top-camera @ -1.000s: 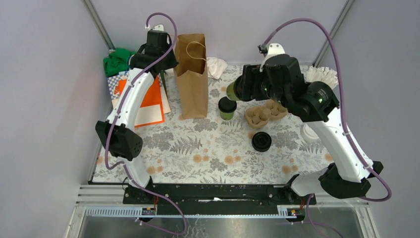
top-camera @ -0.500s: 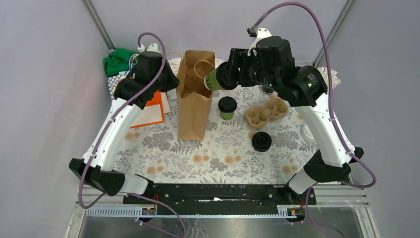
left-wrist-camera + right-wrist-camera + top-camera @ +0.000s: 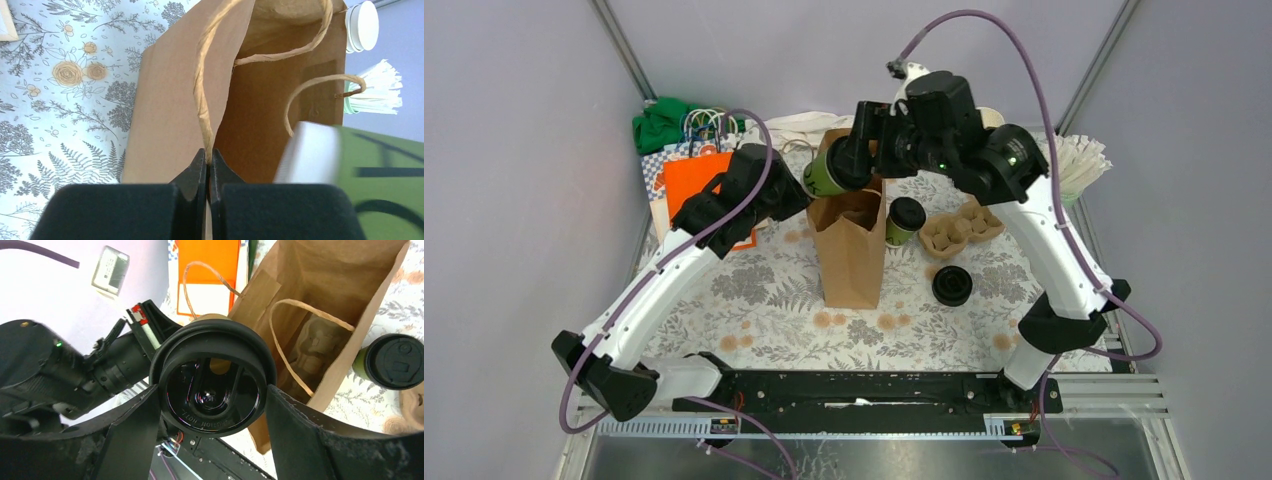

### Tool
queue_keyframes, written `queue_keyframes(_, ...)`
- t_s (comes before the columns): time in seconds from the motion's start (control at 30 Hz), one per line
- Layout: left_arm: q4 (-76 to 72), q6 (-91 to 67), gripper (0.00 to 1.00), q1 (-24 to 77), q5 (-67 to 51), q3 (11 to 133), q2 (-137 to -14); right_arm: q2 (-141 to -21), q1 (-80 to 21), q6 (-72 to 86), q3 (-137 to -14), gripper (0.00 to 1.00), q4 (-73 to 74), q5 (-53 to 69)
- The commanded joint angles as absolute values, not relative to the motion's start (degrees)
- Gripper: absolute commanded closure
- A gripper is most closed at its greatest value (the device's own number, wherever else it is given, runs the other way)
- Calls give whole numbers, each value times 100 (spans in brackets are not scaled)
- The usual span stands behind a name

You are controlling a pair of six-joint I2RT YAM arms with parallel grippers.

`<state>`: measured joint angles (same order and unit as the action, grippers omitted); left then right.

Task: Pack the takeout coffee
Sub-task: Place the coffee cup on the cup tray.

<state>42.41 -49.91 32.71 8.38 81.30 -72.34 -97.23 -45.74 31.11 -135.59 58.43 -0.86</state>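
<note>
**Top external and wrist views: loading state**

Right gripper is grasping a small dark-green paper cup with a round black plastic lid, jaws standing wide. The cup is lying sideways in the grip, lid facing back toward the wrist. Below this gripper, a tall brown paper bag is standing upright with its mouth open; the cup is hanging above the mouth, not yet inside the bag. Left gripper is clenching fully on the bag's rim, at a twisted paper handle. A second dark-green lidded cup is sitting beneath the right wrist, just beside the bag.
</note>
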Motion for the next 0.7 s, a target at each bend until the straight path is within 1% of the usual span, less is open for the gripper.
queue_keyframes(0.0,3639,-5764,100,3501,1179,7858,-6813,-9936,-4907,3228,-13892,63,6268,-577)
queue_keyframes(0.17,3636,-6026,100,3711,1653,7800,-6662,-9965,-4981,3182,-13898,63,6738,-1340)
queue_keyframes(0.33,3722,-5916,100,3735,1903,7897,-6705,-9839,-5021,3159,-13568,63,6705,-1592)
queue_keyframes(0.53,3799,-5868,100,3742,2000,7923,-6630,-10338,-5286,3051,-14216,63,7067,-1870)
queue_keyframes(0.67,3804,-5895,100,3781,1963,7834,-6626,-10618,-5495,3020,-14425,63,7141,-2119)
